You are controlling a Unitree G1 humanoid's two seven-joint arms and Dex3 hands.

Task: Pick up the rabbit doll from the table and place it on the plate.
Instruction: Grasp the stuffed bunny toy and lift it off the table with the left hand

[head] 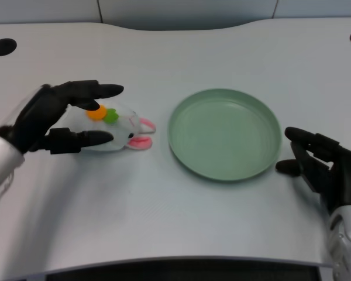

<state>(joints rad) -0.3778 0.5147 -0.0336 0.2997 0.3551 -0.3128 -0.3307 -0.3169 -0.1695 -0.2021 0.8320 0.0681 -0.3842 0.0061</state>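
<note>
A small white rabbit doll [121, 130] with pink ears and an orange and green carrot on it lies on the table, left of the plate. My left hand [61, 117] is around its left side, upper fingers stretched over the doll's top and the thumb along its near side. The fingers are apart and the doll still rests on the table. The green plate [190, 111] sits at the centre right and holds nothing.
My right hand [322, 167] rests on the table just right of the plate. Two dark round holes [2, 47] mark the table's far corners. The table's front edge runs along the bottom of the view.
</note>
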